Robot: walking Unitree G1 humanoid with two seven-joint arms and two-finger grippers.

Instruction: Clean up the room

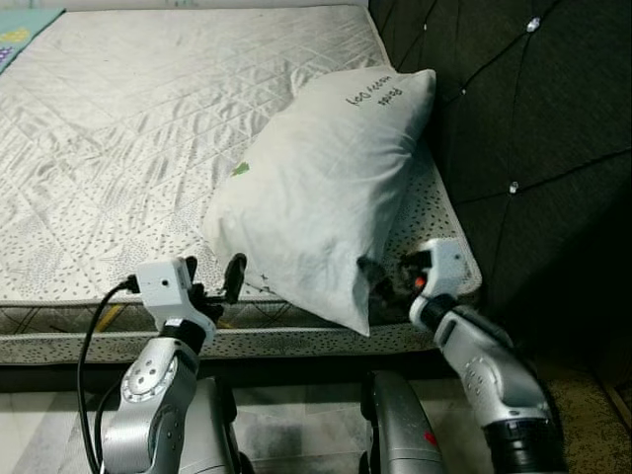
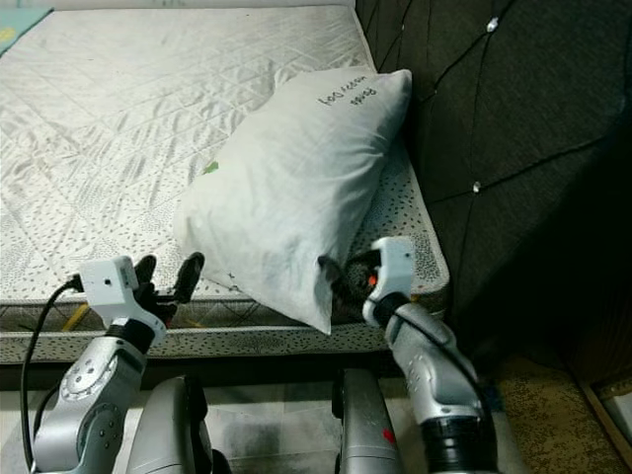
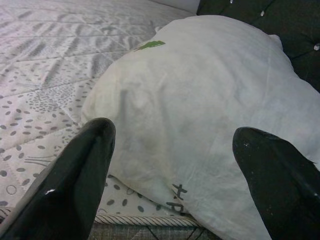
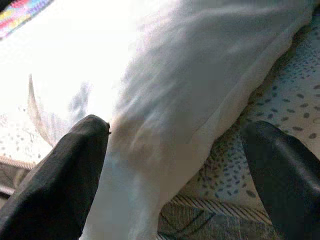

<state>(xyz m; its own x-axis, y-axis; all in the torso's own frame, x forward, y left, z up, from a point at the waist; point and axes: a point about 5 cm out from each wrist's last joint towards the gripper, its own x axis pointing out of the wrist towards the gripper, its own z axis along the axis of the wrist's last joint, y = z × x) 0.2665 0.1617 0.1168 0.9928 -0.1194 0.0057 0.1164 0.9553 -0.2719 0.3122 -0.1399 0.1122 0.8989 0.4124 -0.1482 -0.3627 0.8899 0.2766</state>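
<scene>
Two grippers reach toward one white pillow (image 1: 326, 197) that lies on the bare quilted mattress (image 1: 128, 138) at its right end, its far end leaning against the dark tufted headboard (image 1: 533, 128). The pillow's near corner hangs slightly over the mattress's front edge. Handwritten dark lettering marks the pillow's upper end, and a small green mark sits on its left side.

The left gripper (image 1: 212, 281) is at the mattress's front edge, just beside the pillow's near left side, its jaws spread wide with nothing between them; in the left wrist view the pillow fills the space ahead of the two black fingers (image 3: 70, 185).

The right gripper (image 1: 387, 283) is at the pillow's near right corner, between the pillow and the mattress's right front corner. Its jaws are also wide, and in the right wrist view the pillow's corner lies between the fingers (image 4: 55, 185), though whether they touch the fabric cannot be told.

A patterned cloth (image 1: 22, 32) shows at the mattress's far left corner.
</scene>
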